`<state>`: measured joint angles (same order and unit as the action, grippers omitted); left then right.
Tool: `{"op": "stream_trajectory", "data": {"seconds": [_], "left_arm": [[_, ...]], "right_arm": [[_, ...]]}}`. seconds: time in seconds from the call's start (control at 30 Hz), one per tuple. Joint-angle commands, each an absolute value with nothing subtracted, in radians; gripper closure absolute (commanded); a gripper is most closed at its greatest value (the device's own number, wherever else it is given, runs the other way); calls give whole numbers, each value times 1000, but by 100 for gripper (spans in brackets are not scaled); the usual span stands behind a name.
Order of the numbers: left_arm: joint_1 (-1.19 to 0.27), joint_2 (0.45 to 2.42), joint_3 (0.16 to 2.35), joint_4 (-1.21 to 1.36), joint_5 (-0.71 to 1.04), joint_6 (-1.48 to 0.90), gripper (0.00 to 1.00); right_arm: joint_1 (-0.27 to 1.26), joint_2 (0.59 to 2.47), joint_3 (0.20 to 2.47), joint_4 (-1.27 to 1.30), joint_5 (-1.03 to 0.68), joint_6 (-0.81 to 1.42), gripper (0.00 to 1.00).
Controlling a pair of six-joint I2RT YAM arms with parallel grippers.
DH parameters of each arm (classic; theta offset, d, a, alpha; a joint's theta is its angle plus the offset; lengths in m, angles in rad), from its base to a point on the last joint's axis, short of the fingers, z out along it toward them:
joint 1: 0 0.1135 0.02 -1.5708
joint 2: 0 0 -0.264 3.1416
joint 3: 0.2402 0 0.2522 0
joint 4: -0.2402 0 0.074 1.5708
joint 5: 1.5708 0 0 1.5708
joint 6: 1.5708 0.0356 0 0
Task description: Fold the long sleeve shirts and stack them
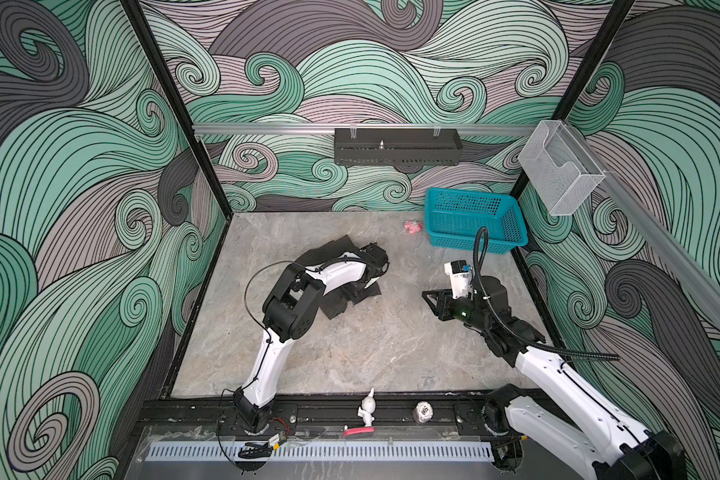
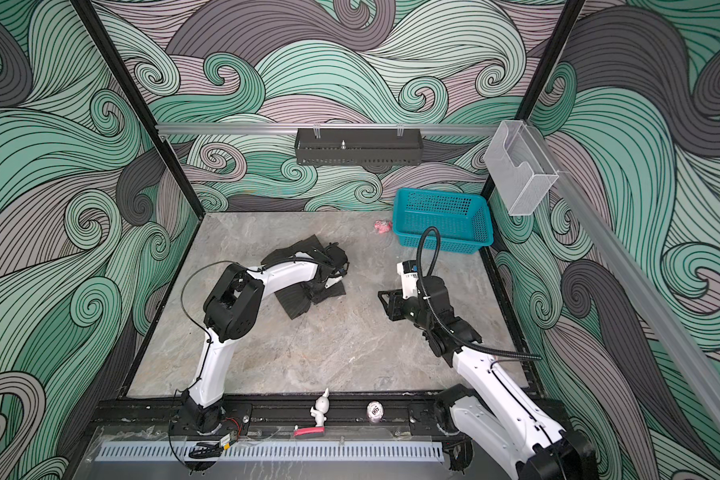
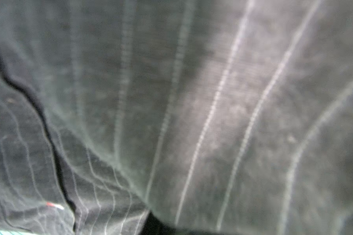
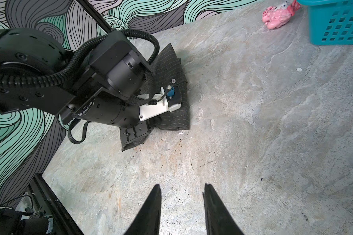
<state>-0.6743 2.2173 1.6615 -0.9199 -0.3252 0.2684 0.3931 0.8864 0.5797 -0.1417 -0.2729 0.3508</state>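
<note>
My left gripper (image 4: pixel 134 140) is down in the shirt (image 1: pixel 334 306) with its jaws closed. The left wrist view is all pinstriped cloth (image 3: pixel 212 101), and the stripes draw together toward where the jaws sit, so I judge it has a pinch of fabric. The fingertips themselves are buried and I can't see them

The shirt is a crumpled heap directly under and around that gripper. One flap (image 2: pixel 296 305) spreads back toward the left arm's base and another part (image 4: pixel 171 67) shows past the wrist. The arm hides the middle, so I can only guess that its long line runs crosswise to where my right gripper points

My right gripper (image 4: pixel 182 195) hangs over bare table (image 4: pixel 253 122), jaws partly apart and holding nothing. The heap lies ahead of its fingertips (image 4: pixel 156 195) and off to one side, well apart, with clear table between. The basket (image 1: pixel 474 216) sits off to its other side

So the left arm is by far the nearer. For the next move I'd lift with it, and the right has to cross that gap to catch a free edge
</note>
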Motion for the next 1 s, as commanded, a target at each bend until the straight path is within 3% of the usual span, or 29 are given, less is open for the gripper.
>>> {"op": "stream_trajectory", "data": {"seconds": [0.0, 0.23, 0.6, 0.8, 0.97], "left_arm": [[-649, 2361, 1569, -952, -267, 273, 100], [-686, 2150, 1571, -959, -165, 304, 100], [-756, 1977, 1743, -1140, 402, 251, 100], [-767, 1866, 1814, -1023, 739, 187, 100], [-669, 1806, 1706, -698, 944, -51, 100]], "right_arm": [[389, 873, 583, -156, -289, 345, 63], [387, 875, 599, -167, -269, 351, 62], [338, 917, 664, -222, -224, 391, 59], [277, 883, 720, -294, -213, 356, 59], [240, 881, 766, -346, -218, 341, 59]]}}
